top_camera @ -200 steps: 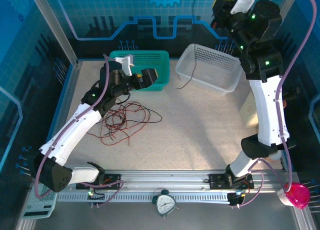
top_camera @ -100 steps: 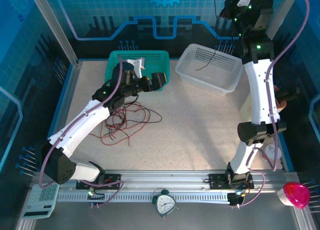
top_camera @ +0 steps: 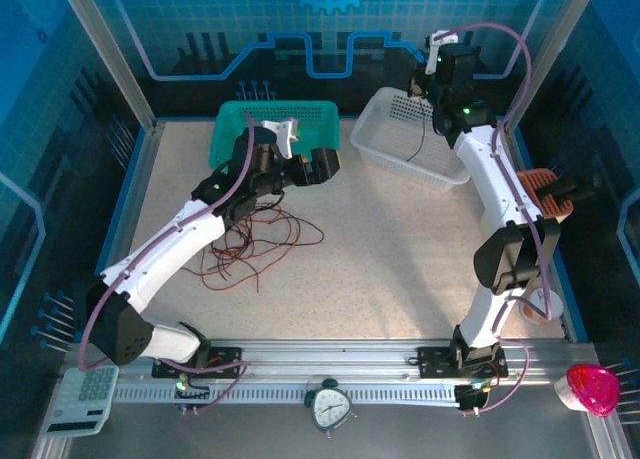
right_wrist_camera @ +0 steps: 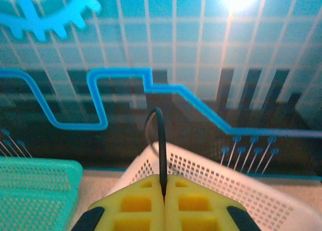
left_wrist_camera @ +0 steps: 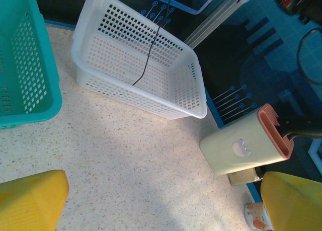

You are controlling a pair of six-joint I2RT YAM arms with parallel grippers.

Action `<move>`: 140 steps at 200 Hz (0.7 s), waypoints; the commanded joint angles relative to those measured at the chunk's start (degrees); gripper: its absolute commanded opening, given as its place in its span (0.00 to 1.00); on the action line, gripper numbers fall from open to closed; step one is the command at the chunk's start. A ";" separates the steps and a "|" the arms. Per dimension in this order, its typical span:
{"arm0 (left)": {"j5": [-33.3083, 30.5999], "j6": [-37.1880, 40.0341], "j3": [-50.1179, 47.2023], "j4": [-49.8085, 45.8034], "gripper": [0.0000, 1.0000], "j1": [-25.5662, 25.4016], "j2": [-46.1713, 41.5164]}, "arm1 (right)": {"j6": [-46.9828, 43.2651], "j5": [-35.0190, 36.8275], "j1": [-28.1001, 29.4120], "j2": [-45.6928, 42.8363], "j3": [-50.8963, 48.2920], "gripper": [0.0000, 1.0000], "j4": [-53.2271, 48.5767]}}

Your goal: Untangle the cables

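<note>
Speckled worktop (top_camera: 400, 269) carries tangled cables (top_camera: 250, 244). My right pincer (right_wrist_camera: 164, 193) is clamped on one black cable (left_wrist_camera: 151, 50) above white basket (left_wrist_camera: 121, 90); left pincer (top_camera: 325, 166) stands apart.

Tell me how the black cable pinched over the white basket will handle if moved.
Probably floppy: the black cable hangs limp from the shut right pincer, its end curving down in the white basket. Likely very light, being so thin. It may swing or snag the basket's holes if carried.
</note>
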 commanded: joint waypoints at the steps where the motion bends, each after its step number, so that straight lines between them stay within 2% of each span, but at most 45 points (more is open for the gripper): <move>1: -1.22 0.35 0.99 1.49 0.99 -1.03 0.58 | -3.12 2.40 0.37 -1.74 2.93 0.00 2.51; 75: -1.69 0.92 1.32 0.79 0.99 -1.31 0.21 | -4.88 6.76 3.89 -3.09 -4.36 0.00 4.36; 140: -1.84 0.96 -0.09 1.01 0.99 -1.32 0.39 | -7.33 10.66 3.33 2.58 -7.53 0.00 5.63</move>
